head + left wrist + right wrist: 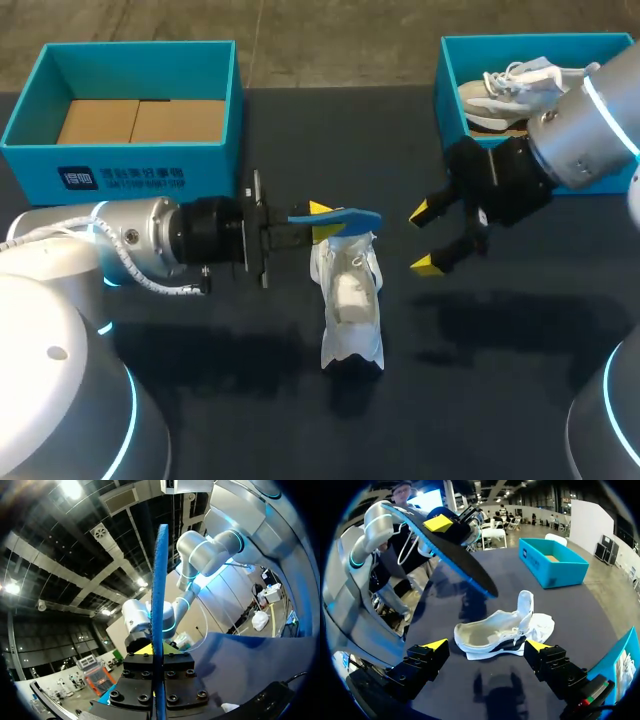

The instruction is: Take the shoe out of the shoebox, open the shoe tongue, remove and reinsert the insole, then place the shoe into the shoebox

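A white shoe [350, 295] lies on the dark table, its tongue folded back; in the right wrist view the shoe [492, 635] shows its bare inside just ahead of my open fingers. Its blue insole [345, 216] hangs in the air above the shoe's far end, with my left gripper [322, 222] shut on it. The left wrist view shows the insole [159, 595] edge-on, rising from between the yellow tips of the left gripper [157, 652]. My right gripper [428, 238] hovers open to the right of the shoe, holding nothing. From the right gripper [487, 647] the insole [447, 555] is ahead and above.
A teal shoebox [130, 165] with a cardboard insert stands at the back left. Another teal box [447, 85] at the back right holds a second shoe [510, 85], partly hidden by my right arm. The first box [550, 565] lies beyond the shoe.
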